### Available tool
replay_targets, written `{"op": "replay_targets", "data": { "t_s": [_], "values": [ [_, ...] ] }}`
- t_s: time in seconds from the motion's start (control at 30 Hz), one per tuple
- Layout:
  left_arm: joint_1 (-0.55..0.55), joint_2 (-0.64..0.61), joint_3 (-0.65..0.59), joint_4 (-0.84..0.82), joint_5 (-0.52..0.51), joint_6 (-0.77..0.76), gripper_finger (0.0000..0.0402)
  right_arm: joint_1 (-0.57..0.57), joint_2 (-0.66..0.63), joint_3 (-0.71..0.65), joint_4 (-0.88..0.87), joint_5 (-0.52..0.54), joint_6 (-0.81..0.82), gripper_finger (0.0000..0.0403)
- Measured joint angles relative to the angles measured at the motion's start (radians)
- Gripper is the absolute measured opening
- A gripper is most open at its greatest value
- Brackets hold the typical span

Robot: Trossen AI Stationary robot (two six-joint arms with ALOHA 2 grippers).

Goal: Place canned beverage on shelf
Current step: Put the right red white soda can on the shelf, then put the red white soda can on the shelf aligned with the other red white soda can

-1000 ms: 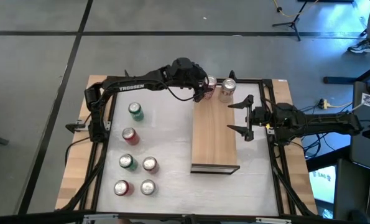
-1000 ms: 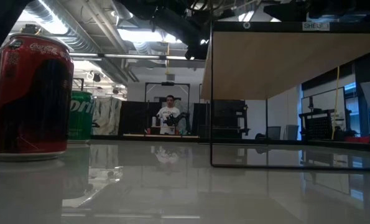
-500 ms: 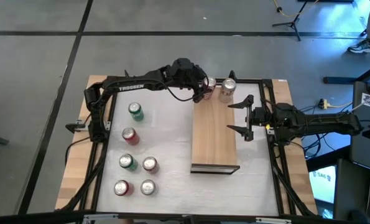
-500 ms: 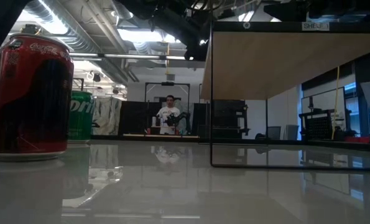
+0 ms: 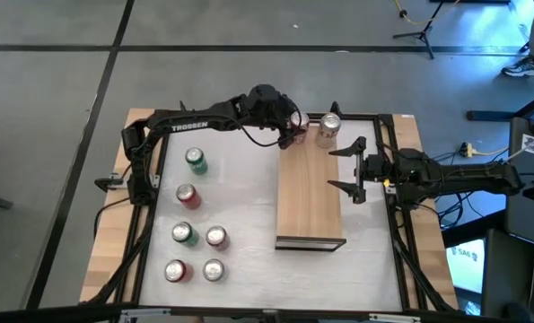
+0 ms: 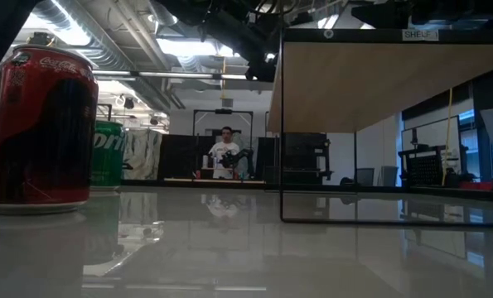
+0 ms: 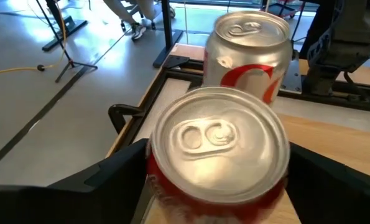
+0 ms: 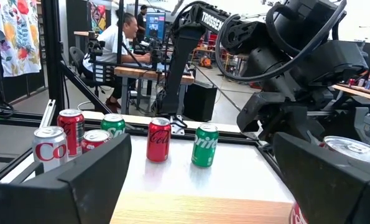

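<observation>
Robotics lab or workshop floor

A grey concrete floor point(image 5: 204, 22) with taped lines surrounds the framed white table point(image 5: 240, 193); exposed ceiling ducts point(image 6: 105, 45) and strip lights hang overhead, a person point(image 8: 119, 40) sits at a desk with monitors, and another robot arm point(image 8: 191, 37) stands beyond.

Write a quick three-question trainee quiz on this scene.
1. How many cans stand on the white table, left of the shelf?
2. True or false: the right claw holds a can.
3. Where is the silver can? A) among the cans on the table B) on the shelf C) in the right claw

Key: 1) six 2) false, it is open and empty 3) B
</observation>
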Motion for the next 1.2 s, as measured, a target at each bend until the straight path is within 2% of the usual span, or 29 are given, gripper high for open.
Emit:
{"op": "replay_targets", "data": {
  "t_s": [0.53, 1.03, 1.2],
  "values": [
    [-0.002, 0.000, 0.000, 0.002, 0.001, 0.000, 0.0331, 0.000, 0.000, 0.000, 0.000, 0.000, 0.000, 0.0386],
    [-0.002, 0.000, 0.000, 0.002, 0.012, 0.001, 0.0390, 0.000, 0.000, 0.000, 0.000, 0.000, 0.000, 0.0386],
    [-0.002, -0.001, 0.000, 0.002, -0.015, -0.025, 0.0396, 0.000, 0.000, 0.000, 0.000, 0.000, 0.000, 0.0386]
  ]
}}
